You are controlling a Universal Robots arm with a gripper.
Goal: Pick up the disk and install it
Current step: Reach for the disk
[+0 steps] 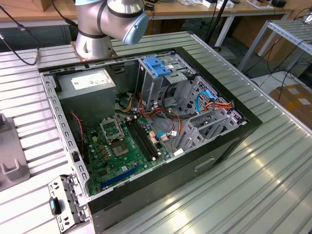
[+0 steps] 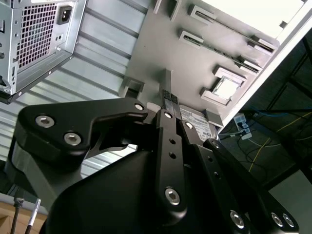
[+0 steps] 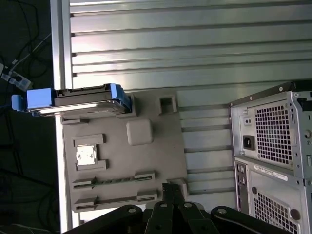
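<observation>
Currently my tool (image 3: 170, 189) is closed and empty; the disk (image 3: 78, 100) stands edgewise along the tray's (image 3: 163, 146) far end, well apart.

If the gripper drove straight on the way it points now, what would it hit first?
The gripper would probably meet the grey tray, by its small raised block; the disk sits apart at the tray's far edge. Depth is hard to judge.

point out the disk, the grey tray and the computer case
disk (image 3: 80, 101), first wrist view, dark drive body inside the blue carrier
grey tray (image 3: 141, 161), first wrist view, bare flat face near its middle
computer case (image 1: 156, 183), exterior view, black outer side wall
</observation>
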